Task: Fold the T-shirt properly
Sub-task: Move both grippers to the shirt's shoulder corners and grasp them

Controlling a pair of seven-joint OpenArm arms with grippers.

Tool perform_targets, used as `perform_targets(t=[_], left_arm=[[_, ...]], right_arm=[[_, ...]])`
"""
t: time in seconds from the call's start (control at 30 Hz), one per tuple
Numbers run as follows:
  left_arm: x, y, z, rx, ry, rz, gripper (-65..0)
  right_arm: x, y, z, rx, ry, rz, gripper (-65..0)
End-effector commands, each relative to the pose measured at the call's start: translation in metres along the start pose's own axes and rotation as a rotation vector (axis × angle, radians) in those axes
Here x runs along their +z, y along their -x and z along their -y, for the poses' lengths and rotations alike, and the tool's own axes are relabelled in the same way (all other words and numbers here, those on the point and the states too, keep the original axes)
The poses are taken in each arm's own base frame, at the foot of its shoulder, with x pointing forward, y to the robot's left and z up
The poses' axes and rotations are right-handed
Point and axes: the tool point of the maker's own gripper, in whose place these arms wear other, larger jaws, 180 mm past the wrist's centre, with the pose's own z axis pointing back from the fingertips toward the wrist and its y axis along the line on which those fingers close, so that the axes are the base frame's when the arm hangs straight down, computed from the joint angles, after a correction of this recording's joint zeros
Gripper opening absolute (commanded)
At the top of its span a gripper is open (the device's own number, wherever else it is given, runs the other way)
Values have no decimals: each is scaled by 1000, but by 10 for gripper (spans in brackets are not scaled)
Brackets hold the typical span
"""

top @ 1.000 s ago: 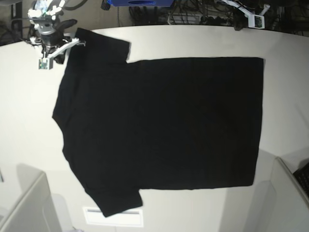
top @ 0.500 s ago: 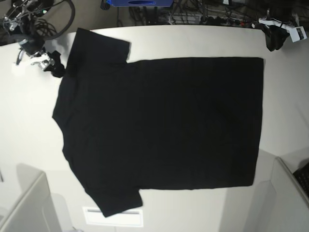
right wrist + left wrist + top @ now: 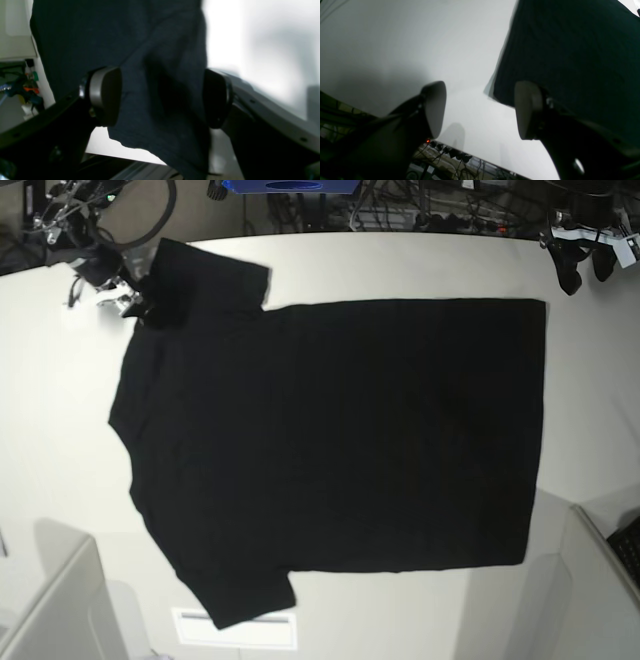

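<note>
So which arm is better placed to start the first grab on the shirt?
Probably the right: its open end effector already straddles the shirt's sleeve. The left end effector, also open, sits beside the hem corner over bare table.

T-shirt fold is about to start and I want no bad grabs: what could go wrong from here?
1. The right gripper stands open around a flat sleeve edge of the T-shirt; closing there may catch only one layer or drag a wrinkle into the fold.
2. The left gripper is open with both fingers over the bare table beside the hem corner; it may pinch too little cloth and slip off.
</note>
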Motion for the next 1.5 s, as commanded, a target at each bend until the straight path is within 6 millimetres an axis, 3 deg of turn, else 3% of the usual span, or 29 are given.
perform_targets(t=[0.0, 0.13, 0.3, 0.4, 0.57, 0.63, 0.67, 0.8, 0.93, 1.13, 1.3, 1.47], left_arm=[[1, -8, -1, -7, 8, 28, -240], [-5, 1, -15, 52, -26, 17, -234], [-15, 10, -28, 195, -31, -2, -232], [-23, 5, -5, 235, 69, 10, -237], [-39, 12, 14, 252, 127, -79, -237], [-44, 17, 8, 274, 112, -128, -237], [-47, 19, 5, 302, 99, -141, -237], [-53, 23, -7, 388, 57, -171, -239], [-60, 25, 9, 399, 101, -221, -239], [-66, 24, 11, 415, 105, -214, -239], [-75, 33, 30, 382, 140, -251, -240], [-79, 48, 32, 398, 121, -273, -240]], right_arm=[[2, 11, 8, 5, 30, -41, -197], [1, 28, 9, 5, 32, -87, -197], [1, 29, 10, 4, 33, -86, -228], [1, 28, 9, 7, 32, -86, -350], [-1, 27, 7, 12, 26, -90, -534], [1, 24, 9, 23, 32, -92, -639], [1, 24, 9, 24, 33, -93, -650], [3, 26, 12, 17, 41, -96, -650], [3, 26, 12, 16, 43, -96, -650], [2, 27, 11, 14, 40, -97, -650], [2, 25, 10, 16, 37, -94, -650], [2, 25, 10, 16, 37, -94, -650]])
